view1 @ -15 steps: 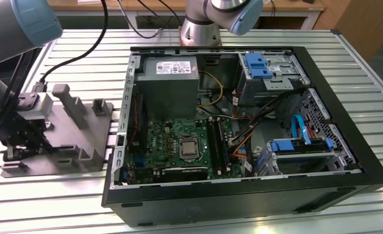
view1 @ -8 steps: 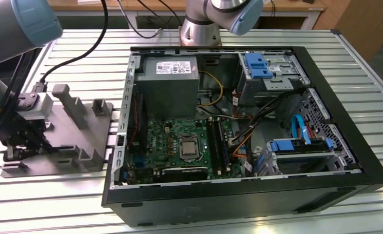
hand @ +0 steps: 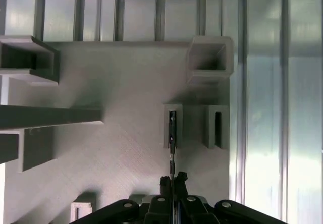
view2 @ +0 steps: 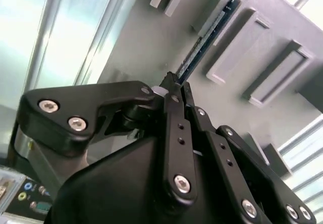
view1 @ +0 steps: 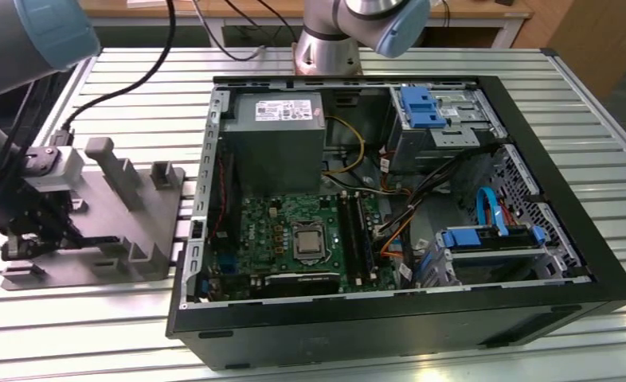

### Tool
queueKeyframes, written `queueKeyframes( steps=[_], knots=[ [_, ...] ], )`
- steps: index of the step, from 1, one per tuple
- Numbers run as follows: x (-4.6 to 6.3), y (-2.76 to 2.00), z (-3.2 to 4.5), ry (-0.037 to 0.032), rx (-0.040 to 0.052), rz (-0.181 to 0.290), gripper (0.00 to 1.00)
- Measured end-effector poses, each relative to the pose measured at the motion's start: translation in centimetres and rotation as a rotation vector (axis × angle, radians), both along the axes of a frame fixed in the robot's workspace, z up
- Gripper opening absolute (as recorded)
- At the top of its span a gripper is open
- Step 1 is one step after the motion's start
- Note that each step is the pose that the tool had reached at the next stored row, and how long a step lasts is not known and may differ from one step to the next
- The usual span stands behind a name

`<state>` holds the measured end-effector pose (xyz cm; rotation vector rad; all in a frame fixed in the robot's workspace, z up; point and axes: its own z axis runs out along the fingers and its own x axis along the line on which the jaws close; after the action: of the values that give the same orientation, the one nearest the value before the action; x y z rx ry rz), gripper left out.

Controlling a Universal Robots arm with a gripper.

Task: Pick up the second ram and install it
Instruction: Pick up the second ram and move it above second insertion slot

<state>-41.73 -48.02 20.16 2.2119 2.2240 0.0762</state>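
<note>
The second ram point(hand: 172, 133) is a thin dark stick seen edge-on, standing in a slot of the grey fixture point(hand: 126, 82). My gripper point(hand: 172, 179) has its black fingers closed on the near end of the stick. In the second wrist view the second ram point(view2: 207, 37) runs away from the gripper point(view2: 174, 82) between the upright tabs of the fixture point(view2: 151, 42). In the exterior view the gripper point(view1: 32, 239) hangs low over the fixture point(view1: 132, 207) at the exterior view's left, beside the computer case.
An open black computer case point(view1: 398, 318) lies on the slatted metal table point(view1: 68, 334). Inside are a green motherboard point(view1: 291, 231) with long memory slots point(view1: 357, 231), a grey power supply point(view1: 275, 135), blue drive cages point(view1: 420, 107) and loose cables. A second arm's base point(view1: 329, 48) stands behind.
</note>
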Motion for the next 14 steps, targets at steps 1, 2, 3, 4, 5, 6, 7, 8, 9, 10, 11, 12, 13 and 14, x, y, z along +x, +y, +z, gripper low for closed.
queueKeyframes(
  steps=[1,2,3,4,5,6,7,8,9,10,11,12,13,14],
  knots=[
    [0.0,0.00,0.45,0.0000,0.0000,0.000,0.14],
    [0.0,0.00,0.90,-0.0001,0.0001,0.000,0.14],
    [0.0,0.00,1.35,0.0000,0.0001,0.000,0.14],
    [0.0,0.00,1.80,0.0001,0.0000,0.000,0.14],
    [0.0,0.00,2.25,0.0000,0.0000,0.000,0.14],
    [0.0,0.00,2.74,0.0000,0.0000,0.000,0.14],
    [0.0,0.00,3.19,0.0001,0.0000,0.000,0.14],
    [0.0,0.00,3.63,-0.0001,0.0001,0.000,0.14],
    [0.0,0.00,4.08,0.0000,0.0001,0.000,0.14],
    [0.0,0.00,4.54,0.0001,0.0000,0.000,0.14],
    [0.0,0.00,4.99,-0.0001,0.0001,0.000,0.14],
    [0.0,0.00,5.47,0.0001,0.0000,0.000,0.14],
    [0.0,0.00,5.92,0.0001,0.0000,0.000,0.14],
    [0.0,-0.01,6.36,-0.0001,0.0001,0.000,0.14]
  ],
)
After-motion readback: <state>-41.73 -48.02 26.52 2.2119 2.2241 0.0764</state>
